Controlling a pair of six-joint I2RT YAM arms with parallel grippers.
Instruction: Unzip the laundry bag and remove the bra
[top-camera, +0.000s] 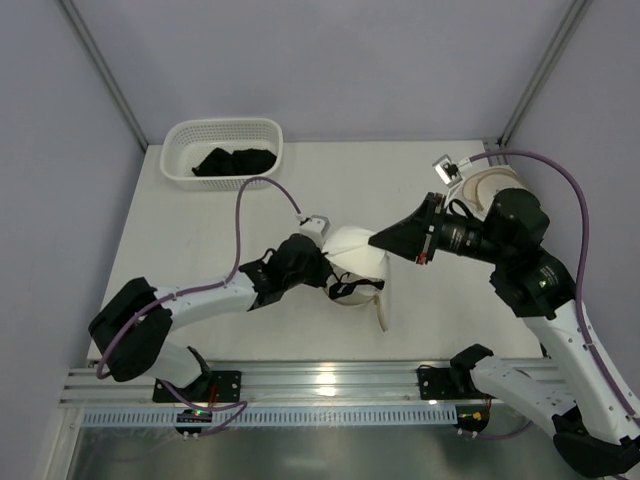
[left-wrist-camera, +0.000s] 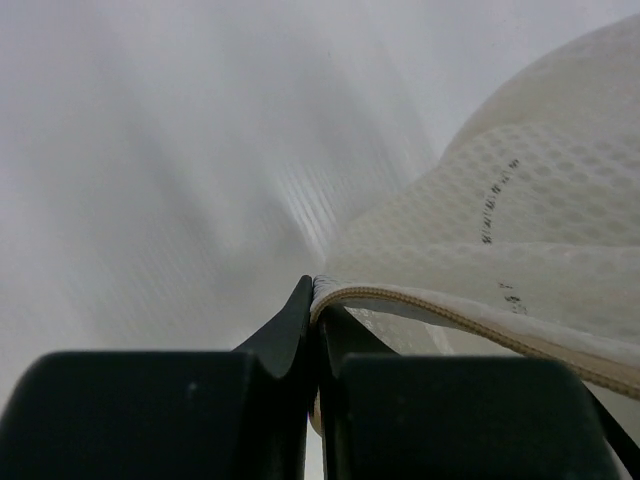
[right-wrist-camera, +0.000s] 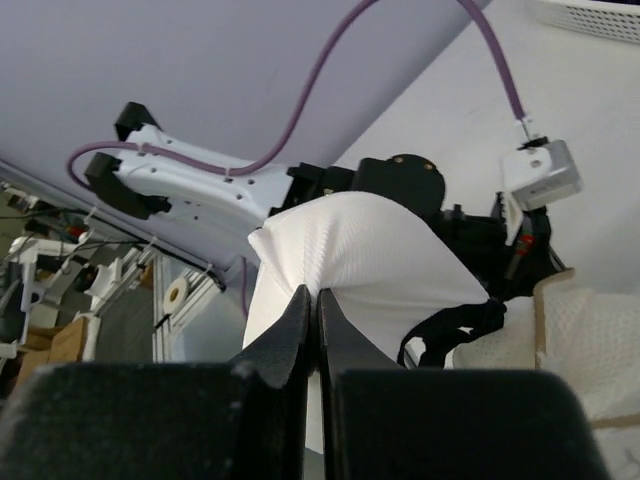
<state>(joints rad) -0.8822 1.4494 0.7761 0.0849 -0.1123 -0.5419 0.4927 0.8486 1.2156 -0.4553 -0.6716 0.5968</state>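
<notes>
The laundry bag (left-wrist-camera: 520, 200), cream mesh with a brown zip trim, lies mid-table under the left arm's tip (top-camera: 372, 300). My left gripper (left-wrist-camera: 316, 285) is shut on the bag's rim at the zip edge; it also shows in the top view (top-camera: 320, 268). The white bra (right-wrist-camera: 350, 250) with a thin dark strap (right-wrist-camera: 450, 330) is lifted partly out of the bag (right-wrist-camera: 590, 350). My right gripper (right-wrist-camera: 316, 293) is shut on a fold of the bra's white cup, coming in from the right in the top view (top-camera: 375, 240). The bra (top-camera: 355, 252) hangs between the two grippers.
A white lattice basket (top-camera: 222, 150) with black garments (top-camera: 235, 160) stands at the back left. A cream round object (top-camera: 488, 185) sits partly hidden behind the right arm at the back right. The metal rail (top-camera: 320, 385) runs along the near edge.
</notes>
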